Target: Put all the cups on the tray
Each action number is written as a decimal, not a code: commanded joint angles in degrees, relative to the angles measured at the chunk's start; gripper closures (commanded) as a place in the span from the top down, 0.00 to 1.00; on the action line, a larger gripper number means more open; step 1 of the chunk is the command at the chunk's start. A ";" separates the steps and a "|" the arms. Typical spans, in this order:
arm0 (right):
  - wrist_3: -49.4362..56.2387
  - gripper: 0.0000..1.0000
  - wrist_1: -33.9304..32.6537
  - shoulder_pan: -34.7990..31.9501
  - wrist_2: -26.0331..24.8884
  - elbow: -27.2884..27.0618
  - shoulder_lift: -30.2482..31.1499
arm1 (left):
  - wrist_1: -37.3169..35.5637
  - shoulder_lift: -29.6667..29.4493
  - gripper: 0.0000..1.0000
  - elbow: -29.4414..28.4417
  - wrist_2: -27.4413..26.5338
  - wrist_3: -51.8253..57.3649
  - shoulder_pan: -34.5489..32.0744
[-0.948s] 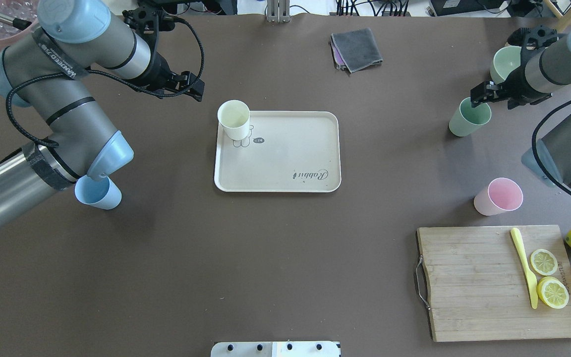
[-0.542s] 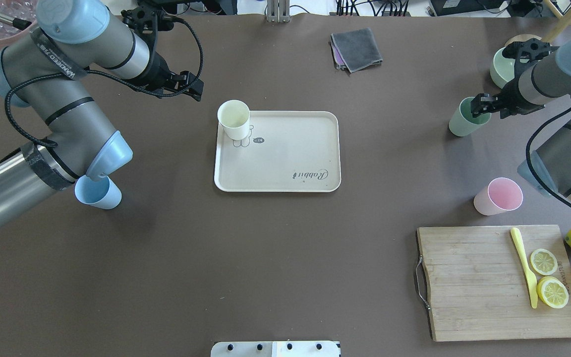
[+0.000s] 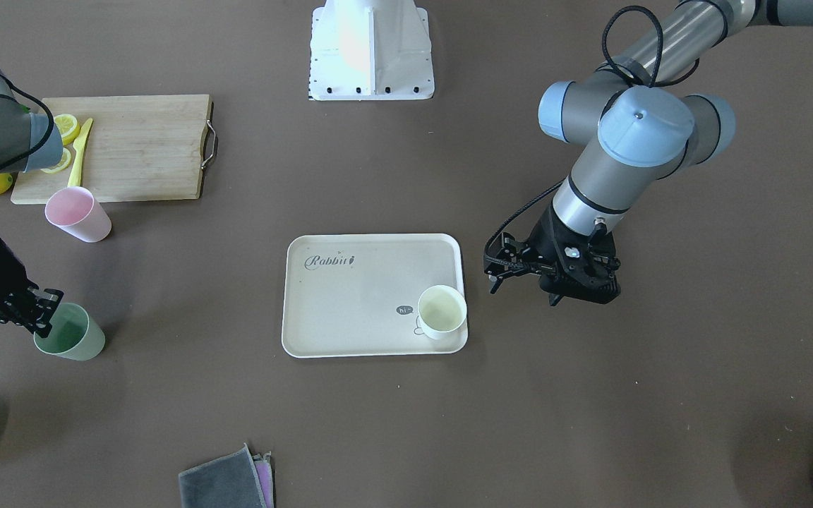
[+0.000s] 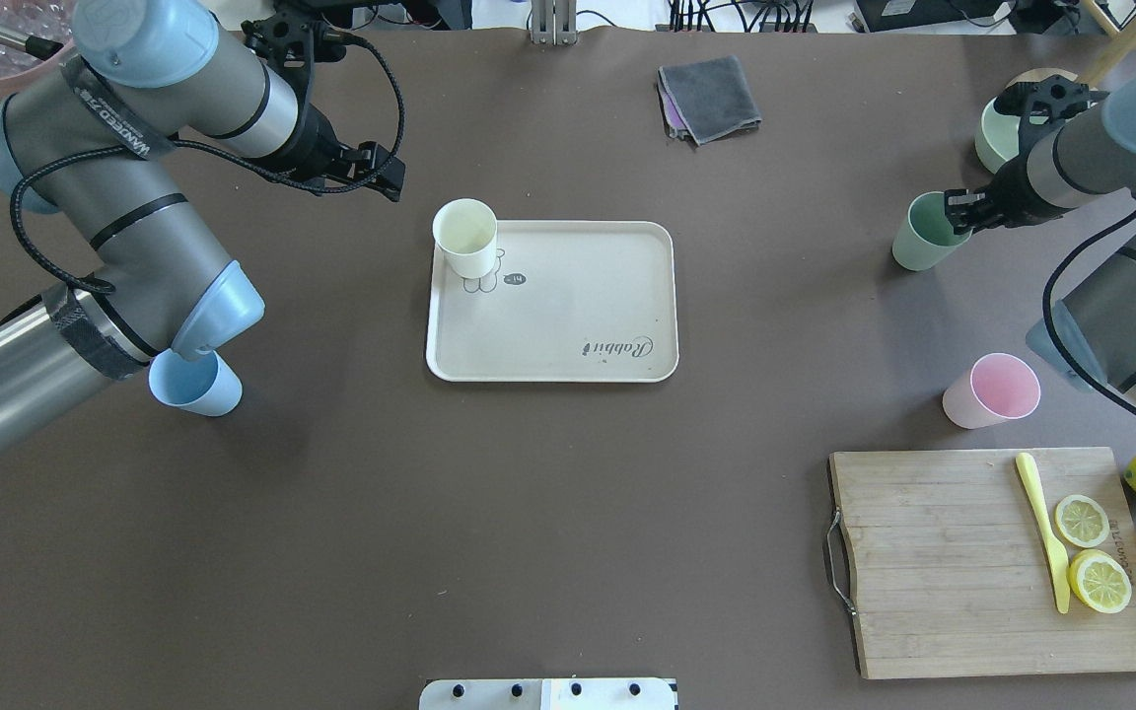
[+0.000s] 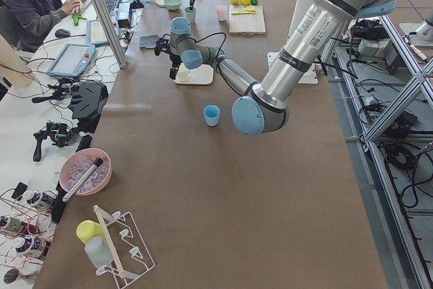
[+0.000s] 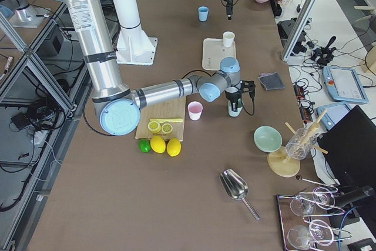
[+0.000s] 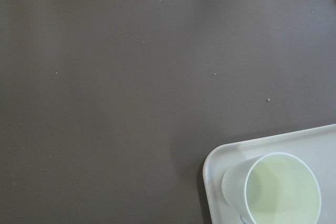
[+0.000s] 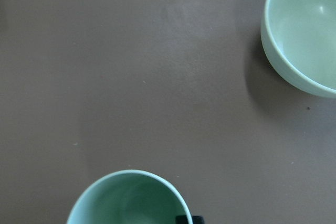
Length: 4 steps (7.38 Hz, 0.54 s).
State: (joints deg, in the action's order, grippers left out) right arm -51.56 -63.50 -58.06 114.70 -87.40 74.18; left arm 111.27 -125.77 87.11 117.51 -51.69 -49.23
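The beige tray (image 4: 568,335) lies mid-table. The cream cup (image 4: 465,237) stands upright in its far left corner and shows in the left wrist view (image 7: 278,190). My left gripper (image 4: 389,181) is open and empty, just left of that corner. The sage green cup (image 4: 926,237) stands on the table at the right. My right gripper (image 4: 957,208) is closed on its rim, with one fingertip (image 8: 185,219) just inside the rim. The pink cup (image 4: 992,390) stands nearer, by the board. The light blue cup (image 4: 198,385) stands at the left, partly under my left arm.
A wooden cutting board (image 4: 953,572) with a yellow knife and lemon slices lies at the near right, with whole lemons beside it. A pale green bowl (image 4: 994,138) sits just behind the right gripper. A grey cloth (image 4: 709,97) lies at the back.
My right gripper has come down a little and closed on the green cup's rim. The left arm and all cups have stayed put.
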 commanded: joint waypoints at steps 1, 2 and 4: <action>-8.69 0.00 -0.57 0.31 1.57 -1.27 -4.37 | 0.00 0.00 0.98 -0.01 0.00 0.01 0.01; -14.47 0.00 -0.75 2.40 1.50 -1.80 -7.00 | 0.09 0.00 0.98 -0.01 0.00 0.01 0.01; -25.12 0.00 -3.01 8.71 -1.12 -1.80 -13.94 | 0.17 0.09 0.98 -0.01 0.00 0.01 0.19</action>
State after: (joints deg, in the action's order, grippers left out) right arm -70.13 -64.82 -53.18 115.28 -89.08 64.54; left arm 111.37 -125.75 87.10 117.51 -51.71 -49.10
